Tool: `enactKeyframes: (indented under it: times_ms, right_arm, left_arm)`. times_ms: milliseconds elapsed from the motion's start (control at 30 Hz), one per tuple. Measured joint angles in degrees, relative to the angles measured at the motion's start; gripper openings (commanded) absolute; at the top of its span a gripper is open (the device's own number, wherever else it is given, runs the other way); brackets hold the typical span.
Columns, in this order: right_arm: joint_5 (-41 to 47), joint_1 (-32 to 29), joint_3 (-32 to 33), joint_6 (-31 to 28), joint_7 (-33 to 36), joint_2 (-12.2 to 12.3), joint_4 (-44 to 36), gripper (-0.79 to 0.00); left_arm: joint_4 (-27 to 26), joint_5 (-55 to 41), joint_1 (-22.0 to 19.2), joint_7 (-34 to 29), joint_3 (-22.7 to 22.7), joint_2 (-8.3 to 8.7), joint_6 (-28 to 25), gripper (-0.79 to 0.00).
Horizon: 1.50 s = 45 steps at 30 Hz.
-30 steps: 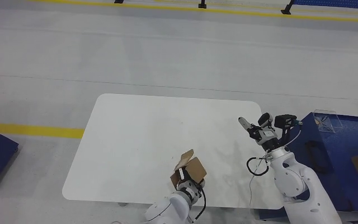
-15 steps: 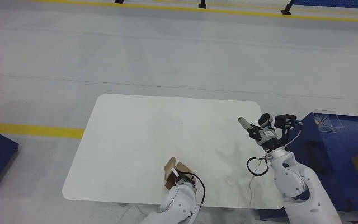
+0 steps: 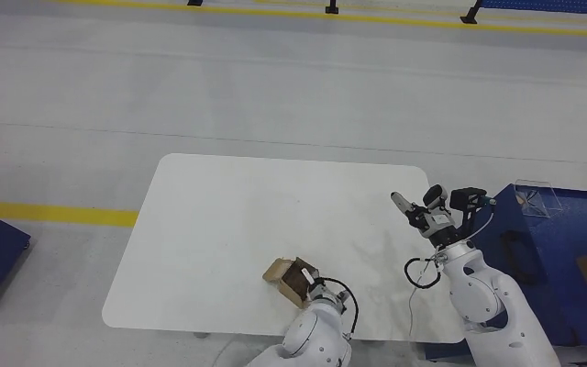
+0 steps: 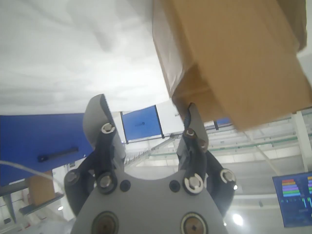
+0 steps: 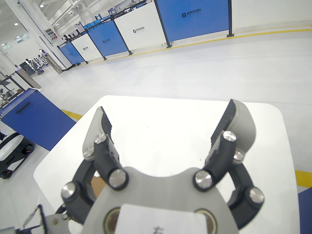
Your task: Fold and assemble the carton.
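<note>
Jaws of both grippers stand apart: left gripper (image 4: 144, 102) touches the brown cardboard carton (image 3: 292, 275) with one fingertip only; right gripper (image 5: 167, 107) has stayed near the right edge. White rounded tabletop (image 3: 238, 220): broad bare room toward its far edge. Carton: held raised a second ago, now lowered and tipped close to the near edge, apparently released. A flap still splays open, so folding remains, with little margin nearward.
</note>
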Motion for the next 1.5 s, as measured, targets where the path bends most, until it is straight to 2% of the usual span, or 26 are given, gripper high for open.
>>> enactKeyframes:
  times_ms: [67, 167, 233, 333, 400, 500, 600, 667, 733, 867, 967, 1067, 1200, 1300, 1400, 1500]
  right_arm:
    - [0.0, 0.0, 0.0, 0.0, 0.0, 0.0, 0.0, 0.0]
    - [0.0, 0.0, 0.0, 0.0, 0.0, 0.0, 0.0, 0.0]
    - [0.0, 0.0, 0.0, 0.0, 0.0, 0.0, 0.0, 0.0]
    - [0.0, 0.0, 0.0, 0.0, 0.0, 0.0, 0.0, 0.0]
    - [0.0, 0.0, 0.0, 0.0, 0.0, 0.0, 0.0, 0.0]
    - [0.0, 0.0, 0.0, 0.0, 0.0, 0.0, 0.0, 0.0]
    - [0.0, 0.0, 0.0, 0.0, 0.0, 0.0, 0.0, 0.0]
    - [0.0, 0.0, 0.0, 0.0, 0.0, 0.0, 0.0, 0.0]
    - [0.0, 0.0, 0.0, 0.0, 0.0, 0.0, 0.0, 0.0]
    - [0.1, 0.0, 0.0, 0.1, 0.1, 0.0, 0.1, 0.0]
    - [5.4, 0.9, -0.9, -1.2, 4.3, -0.3, 1.0, 0.0]
    - [9.6, 3.6, -3.3, -4.3, 9.1, -0.3, 3.7, 0.0]
    - [1.6, 6.8, -10.2, -4.7, 10.6, -1.0, 7.1, 0.0]
    - [-5.4, 8.3, -15.3, -4.8, 9.7, -1.5, 9.2, 0.0]
    - [-12.6, 9.5, -20.0, -3.3, 7.6, -2.2, 12.1, 0.0]
    - [-15.9, 10.8, -24.0, -2.8, 7.7, -2.9, 14.6, 0.0]
  left_arm:
    - [-5.3, 6.1, 2.9, -1.8, 0.2, 1.0, 1.7, 0.0]
    - [-12.4, 20.1, 7.0, -7.5, -0.3, 3.44, 6.4, 0.0]
    - [-15.0, 27.9, 8.9, -15.2, -1.4, 5.45, 9.5, 0.0]
    - [-16.9, 39.0, 13.4, -25.8, -3.9, 8.31, 8.4, 0.0]
    - [-17.1, 41.9, 17.4, -32.4, -6.1, 9.95, 6.5, 0.0]
    - [-16.7, 38.8, 21.5, -44.9, -8.3, 11.44, 5.3, 0.0]
    - [-16.6, 38.6, 21.6, -51.8, -8.3, 11.47, 5.4, 0.0]
    - [-16.6, 38.7, 21.5, -50.0, -8.3, 11.45, 5.4, 0.0]
    - [-16.6, 38.7, 21.5, -45.4, -8.3, 11.45, 5.4, 0.0]
    - [-16.5, 38.7, 21.5, -44.3, -8.3, 11.46, 5.5, 0.0]
    - [-15.7, 43.0, 21.2, -42.2, -11.0, 11.94, 9.1, 0.0]
    - [-19.5, 56.1, 22.2, -32.8, -12.7, 12.59, 19.2, 0.0]
    - [-24.4, 72.3, 23.4, -21.7, -11.2, 12.75, 40.0, 0.0]
    - [-25.7, 74.4, 23.4, -24.0, -11.4, 12.82, 53.5, 0.0]
    - [-24.6, 72.5, 23.7, -24.8, -13.2, 12.49, 63.4, 0.0]
    - [-20.7, 72.7, 22.4, -23.1, -13.0, 11.59, 68.6, 0.0]
